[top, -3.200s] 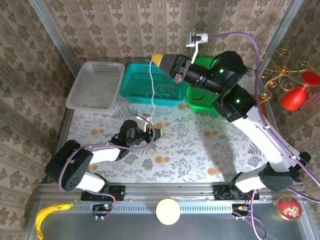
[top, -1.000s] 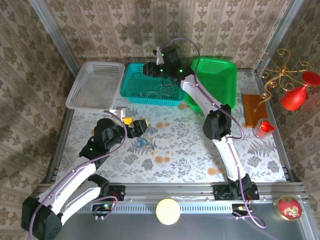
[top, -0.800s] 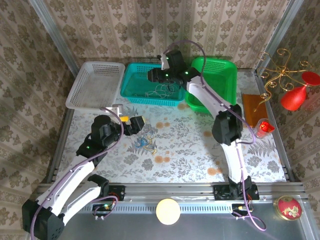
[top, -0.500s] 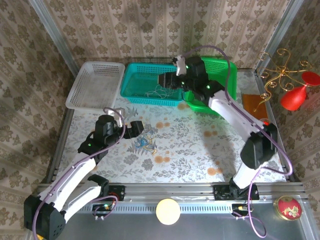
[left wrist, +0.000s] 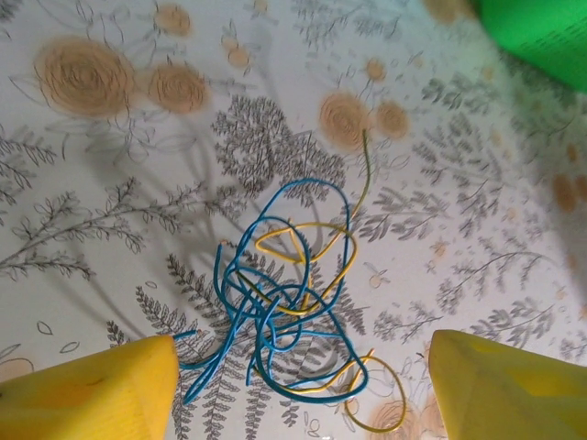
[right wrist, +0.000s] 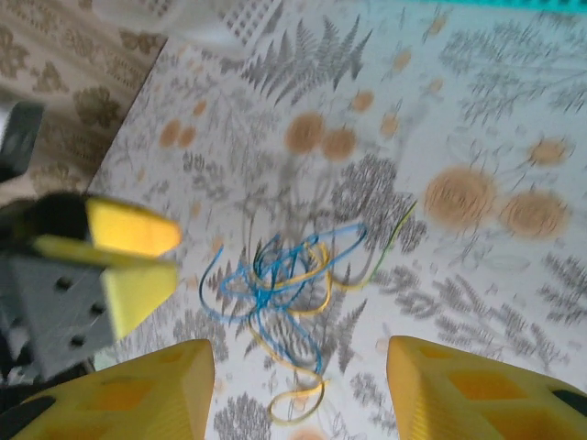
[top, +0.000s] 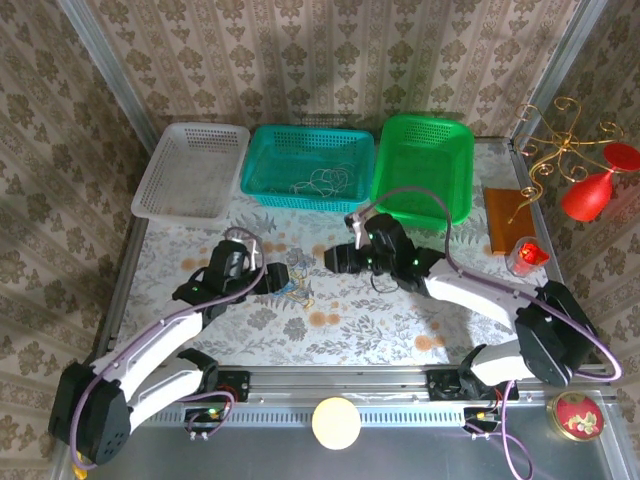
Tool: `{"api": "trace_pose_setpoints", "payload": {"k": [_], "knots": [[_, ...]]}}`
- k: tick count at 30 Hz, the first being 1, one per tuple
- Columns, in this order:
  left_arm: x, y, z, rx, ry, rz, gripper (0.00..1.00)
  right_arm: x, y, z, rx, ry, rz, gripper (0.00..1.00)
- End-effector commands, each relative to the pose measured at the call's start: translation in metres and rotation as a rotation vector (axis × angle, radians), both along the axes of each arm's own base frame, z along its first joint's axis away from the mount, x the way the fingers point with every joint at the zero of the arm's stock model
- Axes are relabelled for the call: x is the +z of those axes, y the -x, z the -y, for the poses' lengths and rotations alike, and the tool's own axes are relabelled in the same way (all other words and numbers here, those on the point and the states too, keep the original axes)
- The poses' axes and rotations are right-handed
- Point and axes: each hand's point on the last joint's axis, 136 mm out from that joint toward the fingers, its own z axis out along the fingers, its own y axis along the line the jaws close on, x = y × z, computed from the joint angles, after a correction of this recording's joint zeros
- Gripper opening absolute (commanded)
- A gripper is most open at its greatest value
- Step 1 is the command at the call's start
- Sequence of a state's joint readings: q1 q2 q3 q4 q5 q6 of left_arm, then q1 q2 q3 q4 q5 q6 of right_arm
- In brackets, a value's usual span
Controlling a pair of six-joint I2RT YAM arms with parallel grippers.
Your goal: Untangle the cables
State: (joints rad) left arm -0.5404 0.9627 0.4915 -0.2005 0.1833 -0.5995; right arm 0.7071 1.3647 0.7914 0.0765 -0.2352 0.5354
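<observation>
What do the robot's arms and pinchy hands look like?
The left arm and right arm are white tubes with black joints and looping purple cables. The left gripper and right gripper have chunky yellow wedge fingers.

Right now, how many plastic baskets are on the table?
3, in a row along the far edge: white basket on the left, teal basket in the middle, green basket on the right.

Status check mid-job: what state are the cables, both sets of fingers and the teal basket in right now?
cables: blue and yellow, tangled in one clump, lying on the table.
left gripper: fingers open, straddling the clump.
right gripper: fingers open, holding nothing.
teal basket: holds loose pale wire.
</observation>
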Motion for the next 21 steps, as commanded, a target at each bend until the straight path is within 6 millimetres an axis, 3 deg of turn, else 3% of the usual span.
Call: {"api": "trace_pose_setpoints", "payload": {"k": [1, 8, 15, 21], "knots": [[-0.005, -0.008, 0.006, 0.021, -0.002, 0.012, 0.72, 0.02, 0.003, 0.003, -0.037, -0.048, 0.105, 0.54], [-0.021, -0.015, 0.013, 0.038, -0.017, -0.004, 0.67, 0.008, 0.017, 0.017, -0.057, -0.051, 0.13, 0.55], [-0.029, -0.017, 0.014, 0.055, -0.024, -0.004, 0.59, 0.012, 0.019, 0.017, -0.042, -0.056, 0.152, 0.55], [-0.025, -0.02, 0.017, 0.042, -0.014, 0.028, 0.37, 0.008, 0.021, 0.006, -0.004, -0.069, 0.15, 0.55]]}}
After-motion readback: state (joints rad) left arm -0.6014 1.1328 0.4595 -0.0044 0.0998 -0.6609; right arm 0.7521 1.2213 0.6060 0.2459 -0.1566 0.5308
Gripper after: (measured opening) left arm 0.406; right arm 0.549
